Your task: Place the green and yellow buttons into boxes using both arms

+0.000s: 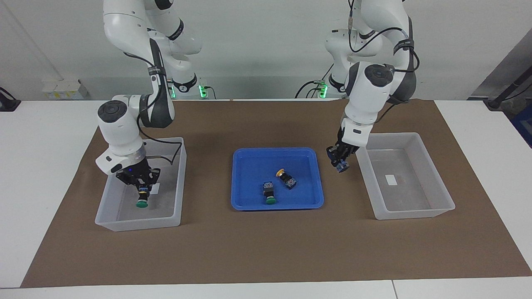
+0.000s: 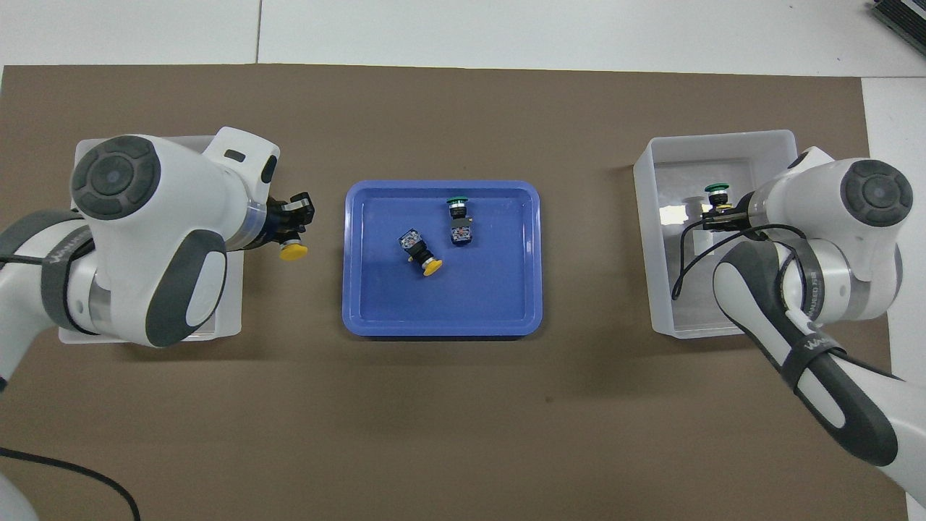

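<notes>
both arms are carrying out the transfer step, each with one button in hand. the right pincer is holding a green button cap down inside the box at the right arm's end of the desk; whether the cap is touching the floor cannot be told. the left pincer is gripping a yellow button in the air between the blue tray and the other box, just outside that box's wall. next, by judgement, the left arm must clear the rim before lowering, and the right needs only to release. a second green button and a second yellow button are lying in the tray, close together but apart, with open tray floor around them.
</notes>
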`<state>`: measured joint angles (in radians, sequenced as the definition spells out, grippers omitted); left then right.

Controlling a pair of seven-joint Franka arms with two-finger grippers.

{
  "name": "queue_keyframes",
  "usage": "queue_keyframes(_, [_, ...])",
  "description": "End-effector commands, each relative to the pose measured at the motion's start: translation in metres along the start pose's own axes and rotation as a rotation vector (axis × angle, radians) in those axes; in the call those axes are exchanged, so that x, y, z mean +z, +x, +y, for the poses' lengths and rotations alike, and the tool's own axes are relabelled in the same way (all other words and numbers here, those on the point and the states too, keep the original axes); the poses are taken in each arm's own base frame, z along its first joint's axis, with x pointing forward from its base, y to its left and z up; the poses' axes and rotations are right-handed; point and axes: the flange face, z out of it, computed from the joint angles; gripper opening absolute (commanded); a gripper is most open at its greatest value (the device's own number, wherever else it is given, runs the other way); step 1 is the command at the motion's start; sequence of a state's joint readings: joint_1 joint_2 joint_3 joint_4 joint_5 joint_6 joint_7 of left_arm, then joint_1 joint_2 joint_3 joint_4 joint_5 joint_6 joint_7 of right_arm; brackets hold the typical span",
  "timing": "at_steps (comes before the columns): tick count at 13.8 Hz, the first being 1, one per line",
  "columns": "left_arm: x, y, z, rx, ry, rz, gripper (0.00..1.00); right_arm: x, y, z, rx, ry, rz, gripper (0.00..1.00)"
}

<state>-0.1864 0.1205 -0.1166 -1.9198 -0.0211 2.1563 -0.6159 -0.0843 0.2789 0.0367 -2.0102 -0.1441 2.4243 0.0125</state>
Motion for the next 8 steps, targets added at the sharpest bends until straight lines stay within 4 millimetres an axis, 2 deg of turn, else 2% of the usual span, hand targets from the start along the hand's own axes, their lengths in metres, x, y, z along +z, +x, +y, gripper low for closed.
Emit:
queue_keyframes(1, [-0.008,0.019,-0.037,0.075,0.018,-0.006,0.00,0.009,-0.006,0.011,0.001,0.011,0.005,0.00])
queue_keyframes(2, [-0.009,0.027,-0.051,0.101,0.020,-0.004,0.00,0.009,-0.005,0.011,0.002,0.011,0.006,0.20])
queue_keyframes(3, [-0.010,0.036,-0.065,0.125,0.019,0.003,0.00,0.007,-0.004,0.011,0.000,0.011,0.009,0.51])
queue_keyframes(4, [-0.010,0.043,-0.076,0.157,0.019,0.010,0.00,0.003,-0.002,0.011,0.003,0.010,0.017,0.97])
queue_keyframes(6, [-0.010,0.057,-0.103,0.214,0.020,0.027,0.00,-0.008,0.001,0.009,0.005,0.009,0.031,1.00])
queue_keyframes(8, [-0.004,0.063,-0.124,0.251,0.019,0.050,0.00,-0.033,0.005,0.008,0.004,0.003,0.064,1.00])
